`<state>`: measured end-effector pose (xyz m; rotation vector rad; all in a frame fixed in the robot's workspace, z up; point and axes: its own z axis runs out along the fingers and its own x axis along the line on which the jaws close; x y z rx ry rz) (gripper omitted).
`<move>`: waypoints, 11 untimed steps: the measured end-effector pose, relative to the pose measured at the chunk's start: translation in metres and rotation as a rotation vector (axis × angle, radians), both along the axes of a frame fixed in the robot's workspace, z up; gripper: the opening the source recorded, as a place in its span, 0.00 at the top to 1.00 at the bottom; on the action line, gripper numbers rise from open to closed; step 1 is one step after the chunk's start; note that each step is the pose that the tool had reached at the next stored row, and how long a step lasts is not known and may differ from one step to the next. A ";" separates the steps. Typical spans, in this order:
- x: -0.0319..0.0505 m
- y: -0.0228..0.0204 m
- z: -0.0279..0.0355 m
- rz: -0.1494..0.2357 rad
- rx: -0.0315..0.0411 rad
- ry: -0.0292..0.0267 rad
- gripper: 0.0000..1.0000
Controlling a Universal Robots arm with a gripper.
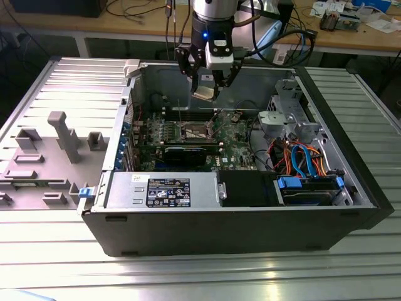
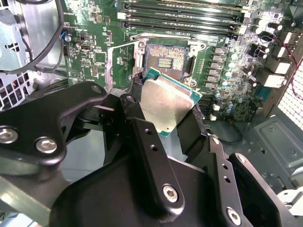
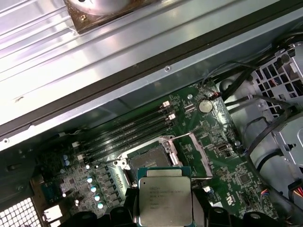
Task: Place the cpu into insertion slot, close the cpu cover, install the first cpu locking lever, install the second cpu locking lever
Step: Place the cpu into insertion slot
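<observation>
My gripper [image 1: 205, 91] hangs inside the open computer case, shut on the cpu [image 1: 204, 94], a small silvery square chip with a green rim. In both wrist views the cpu [image 2: 165, 106] [image 3: 164, 198] sits between the black fingers [image 2: 142, 127], above the motherboard and apart from it. The insertion slot [image 2: 165, 59] [image 3: 149, 158] lies open on the green board just beyond the chip, its dark contact field bare. The cpu cover [image 2: 124, 64] [image 3: 199, 153], a thin silver frame, stands swung open beside the slot. In the exterior view the slot [image 1: 194, 132] lies below the gripper.
Long memory slots [image 2: 184, 19] run behind the socket. A black graphics card [image 1: 188, 153] and the grey power supply box [image 1: 163, 191] lie toward the case front. A drive cage with blue and orange cables [image 1: 307, 169] fills the exterior view's right. A grey fixture tray [image 1: 50, 150] stands outside on the left.
</observation>
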<state>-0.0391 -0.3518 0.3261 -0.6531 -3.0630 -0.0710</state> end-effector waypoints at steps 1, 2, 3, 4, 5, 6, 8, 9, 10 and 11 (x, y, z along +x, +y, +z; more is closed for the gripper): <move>0.0000 0.0000 0.0000 -0.003 0.0000 0.0000 0.45; 0.0000 0.0000 0.0000 -0.006 -0.0001 0.0000 0.45; 0.0000 0.0000 0.0000 -0.008 0.0000 0.0000 0.45; 0.0000 0.0000 0.0000 -0.010 0.0000 0.0000 0.45; 0.0000 0.0000 0.0000 -0.013 -0.0001 0.0000 0.45; 0.0000 0.0000 0.0000 -0.015 0.0000 0.0000 0.45; 0.0000 0.0000 0.0000 -0.022 0.0000 -0.0001 0.45; 0.0000 0.0000 0.0000 -0.025 -0.0001 0.0000 0.45; 0.0000 0.0000 0.0000 -0.029 -0.0001 0.0000 0.45; 0.0000 0.0000 0.0000 -0.034 -0.0001 0.0000 0.45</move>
